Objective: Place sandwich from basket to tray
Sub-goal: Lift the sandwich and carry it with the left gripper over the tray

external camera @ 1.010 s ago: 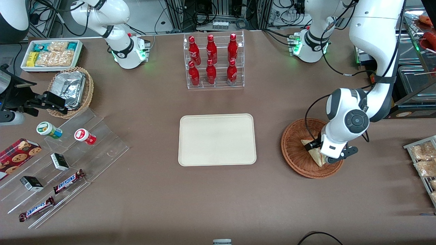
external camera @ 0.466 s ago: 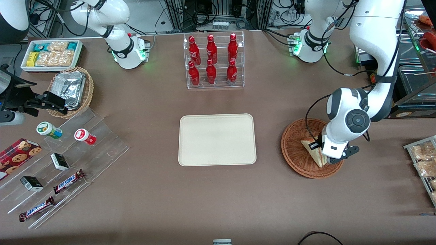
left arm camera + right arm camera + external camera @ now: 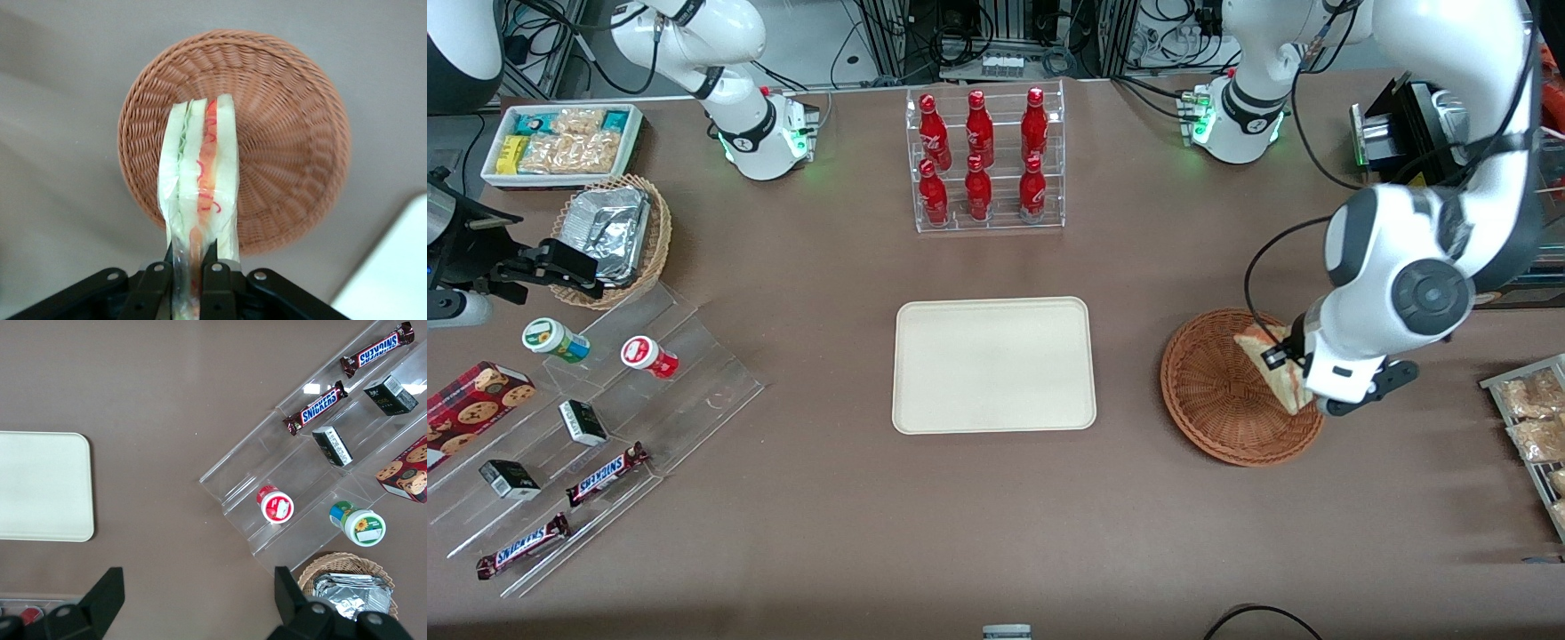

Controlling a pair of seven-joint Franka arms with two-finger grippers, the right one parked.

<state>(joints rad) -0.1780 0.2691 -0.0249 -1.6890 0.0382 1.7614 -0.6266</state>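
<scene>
While clenched on the sandwich (image 3: 200, 187) (bread edge pinched thin), keep the claw (image 3: 190, 270) steady above the basket (image 3: 1218, 400), lift clear of its rim, then carry level toward the tray (image 3: 993, 364), avoiding any swing.

Bright, even light; soft shadows; wrist view perhaps slightly soft.

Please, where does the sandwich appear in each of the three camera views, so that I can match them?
Front view: the sandwich hangs in the gripper above the basket.
Left wrist view: the sandwich, edge-on between the fingers, over the basket.
Right wrist view: not in it.
Shared landmark: the cream tray.
</scene>
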